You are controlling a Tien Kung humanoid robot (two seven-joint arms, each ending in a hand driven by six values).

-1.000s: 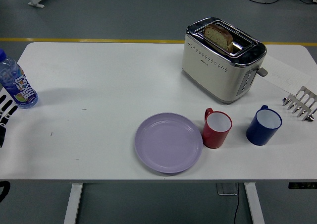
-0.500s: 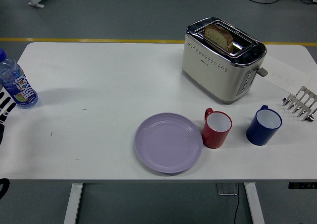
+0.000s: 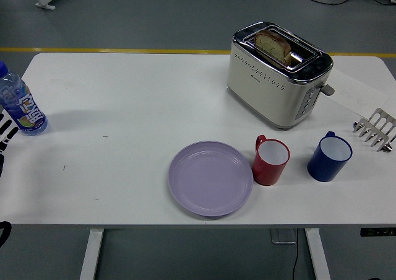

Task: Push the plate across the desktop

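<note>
The lilac plate (image 3: 211, 178) lies flat near the counter's (image 3: 136, 106) front edge, almost touching the red mug (image 3: 270, 161). Only a sliver of the left hand (image 3: 5, 134) shows at the left edge, grip unreadable. Any push wants a low, flat contact on the rim, steering clear of that mug.

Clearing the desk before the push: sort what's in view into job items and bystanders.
Job items:
- purple plate, near the front edge
- left hand, only just in view at the left edge

Bystanders:
- red mug, right beside the plate
- blue mug
- toaster with bread
- water bottle
- metal rack
</note>
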